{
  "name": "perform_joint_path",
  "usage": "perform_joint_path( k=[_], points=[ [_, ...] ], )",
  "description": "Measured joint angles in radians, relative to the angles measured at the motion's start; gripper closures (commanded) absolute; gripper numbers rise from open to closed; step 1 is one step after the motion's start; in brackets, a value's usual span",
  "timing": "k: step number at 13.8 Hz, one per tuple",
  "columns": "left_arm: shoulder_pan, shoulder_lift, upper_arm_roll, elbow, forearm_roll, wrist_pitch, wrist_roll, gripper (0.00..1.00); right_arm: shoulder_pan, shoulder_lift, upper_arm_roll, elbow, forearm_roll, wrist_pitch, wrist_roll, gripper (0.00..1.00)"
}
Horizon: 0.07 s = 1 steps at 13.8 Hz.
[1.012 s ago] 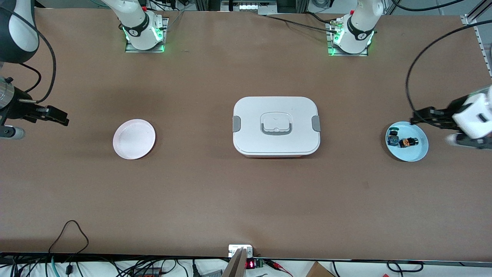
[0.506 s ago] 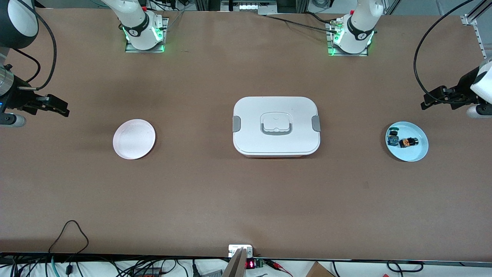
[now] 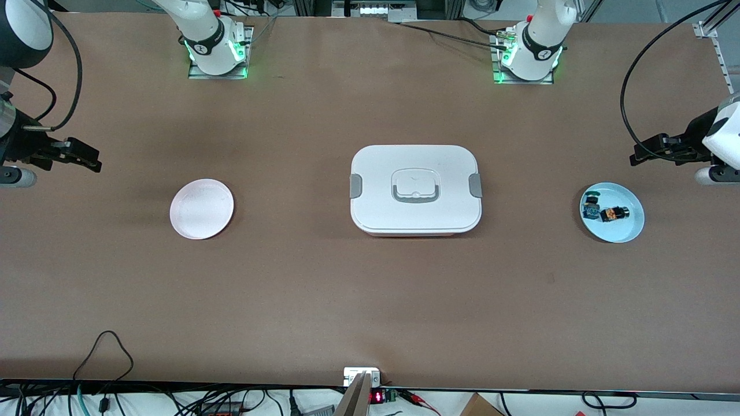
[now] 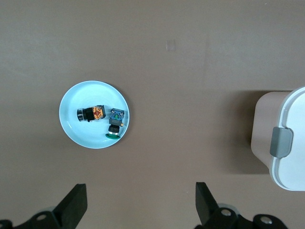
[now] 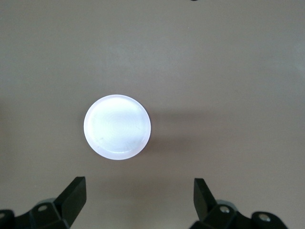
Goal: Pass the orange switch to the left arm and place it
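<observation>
The orange switch (image 3: 613,214) lies on its side in a light blue plate (image 3: 630,231) at the left arm's end of the table. It also shows in the left wrist view (image 4: 92,113). A blue-bodied, green-capped switch (image 3: 591,207) lies beside it. The white box (image 3: 376,202) stands shut at mid-table, between the two plates. My left gripper (image 3: 636,156) is open and empty, up over bare table beside the blue plate; its jaws stand wide apart (image 4: 141,191). My right gripper (image 3: 95,164) is open and empty, up over bare table by the pink plate (image 3: 201,208).
The pink plate (image 5: 117,126) is empty. The box's corner with a grey latch (image 4: 280,142) shows in the left wrist view. Both arm bases (image 3: 217,55) (image 3: 529,58) stand along the table's edge. Cables (image 3: 107,346) lie at the edge nearest the front camera.
My left gripper has drawn away from the blue plate's rim toward the side of the arm bases. My right gripper has shifted slightly the same way. The switches, plates and box have not moved.
</observation>
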Motion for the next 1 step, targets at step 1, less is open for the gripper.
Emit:
perform_joint_path(
  k=[1],
  points=[
    [0.000, 0.002, 0.002, 0.001, 0.000, -0.002, 0.000, 0.00, 0.000, 0.000, 0.000, 0.005, 0.000, -0.006, -0.007, 0.00]
  ],
)
